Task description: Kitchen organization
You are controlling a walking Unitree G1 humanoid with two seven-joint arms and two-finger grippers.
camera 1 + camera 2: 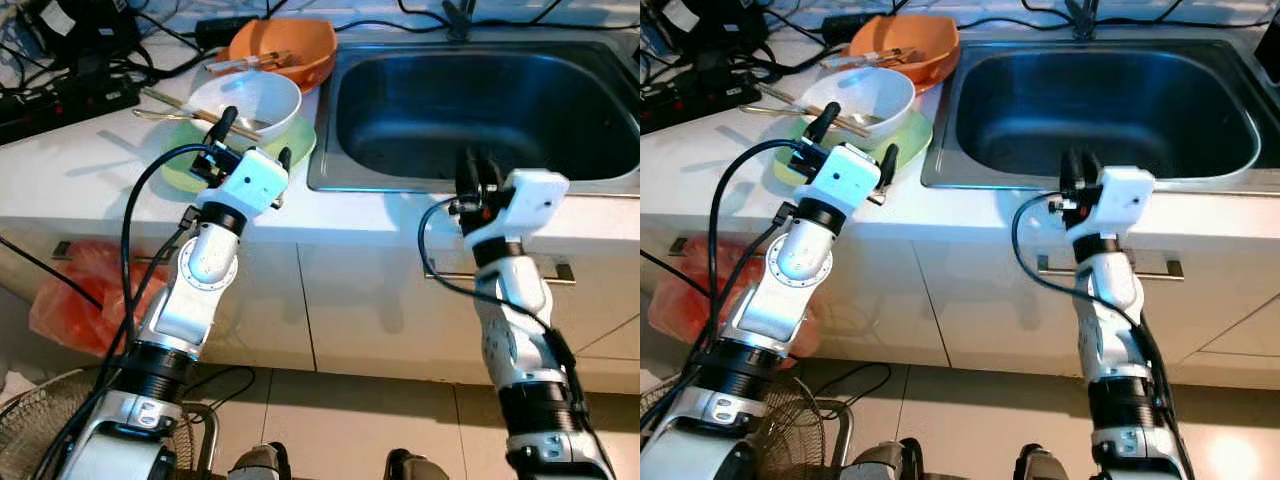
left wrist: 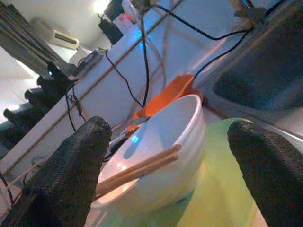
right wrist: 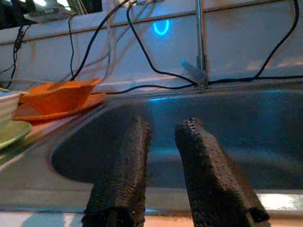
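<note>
White bowl (image 1: 245,103) with chopsticks (image 1: 200,113) across it sits on a green plate (image 1: 295,143) on the worktop (image 1: 80,170), at about 10 o'clock from the sink (image 1: 480,110). Orange bowl (image 1: 285,48) at 12 o'clock behind the white one, utensils inside. Left end effector (image 1: 255,140) fingers spread wide apart, at the near edge of the green plate, facing the white bowl. Right end effector (image 1: 468,168) fingers narrowly apart, holding nothing, over the sink's front rim. Black cables (image 1: 70,60) at the worktop's 10 o'clock corner.
</note>
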